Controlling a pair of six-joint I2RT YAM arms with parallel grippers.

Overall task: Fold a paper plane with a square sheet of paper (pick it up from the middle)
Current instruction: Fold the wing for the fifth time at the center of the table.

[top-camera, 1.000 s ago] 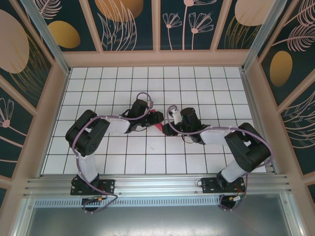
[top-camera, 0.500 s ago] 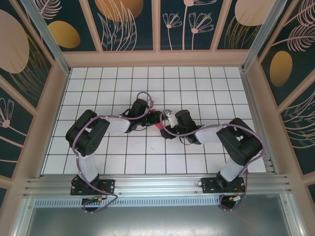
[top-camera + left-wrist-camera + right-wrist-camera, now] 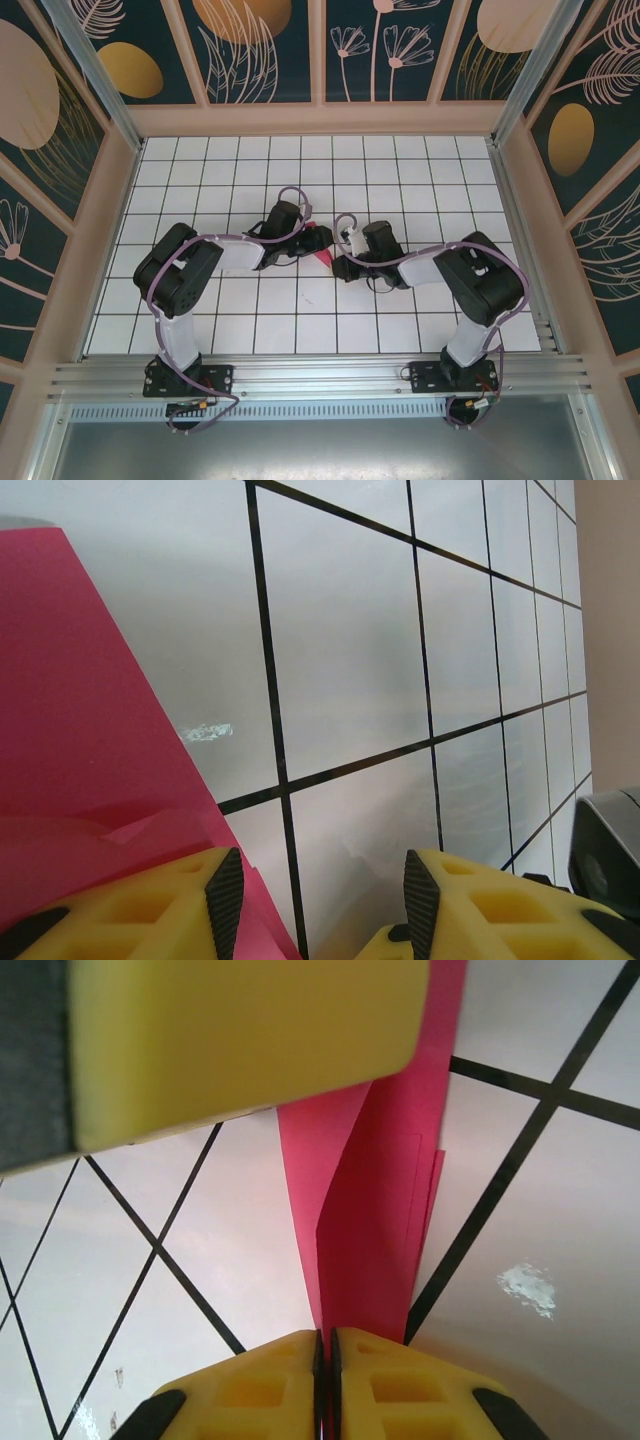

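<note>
Right tool [image 3: 325, 1338] pinches thin magenta-pink creased paper sheet [image 3: 370, 1230]; left tool [image 3: 320, 880] half-open. Likely limp, tearable: grip its folded layers

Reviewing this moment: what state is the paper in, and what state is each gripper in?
Pink paper: folded into creased layers, tapering, narrow end pinched.
Left gripper: open, one jaw over the paper's edge.
Right gripper: shut on the paper's narrow end.
</note>
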